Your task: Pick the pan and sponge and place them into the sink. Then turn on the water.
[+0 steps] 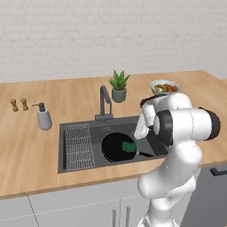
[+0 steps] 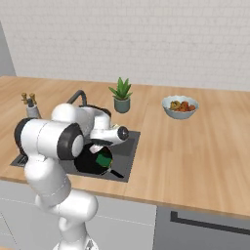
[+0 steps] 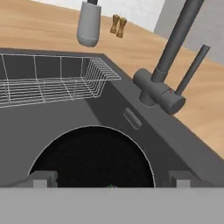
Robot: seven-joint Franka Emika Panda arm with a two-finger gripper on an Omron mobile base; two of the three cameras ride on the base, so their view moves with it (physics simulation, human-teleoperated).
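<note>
The black pan (image 1: 116, 148) lies flat in the right half of the dark grey sink (image 1: 99, 133), its handle pointing to the front right. The green sponge (image 1: 129, 146) rests inside the pan on its right side. My gripper (image 1: 141, 133) hangs just above the pan's right edge, open, with nothing between its fingers. In the hand view the gripper (image 3: 111, 179) spreads its fingertips (image 3: 43, 177) wide over the pan (image 3: 92, 157). The dark faucet (image 1: 104, 104) stands behind the basin; no water runs. From the right base view the pan (image 2: 90, 163) and sponge (image 2: 103, 160) show below my gripper (image 2: 100, 145).
A wire rack (image 1: 80, 145) fills the sink's left part. A grey soap dispenser (image 1: 44, 117) and two small shakers (image 1: 19, 105) stand on the wooden counter to the left. A potted plant (image 1: 119, 86) and a fruit bowl (image 1: 164, 87) sit behind.
</note>
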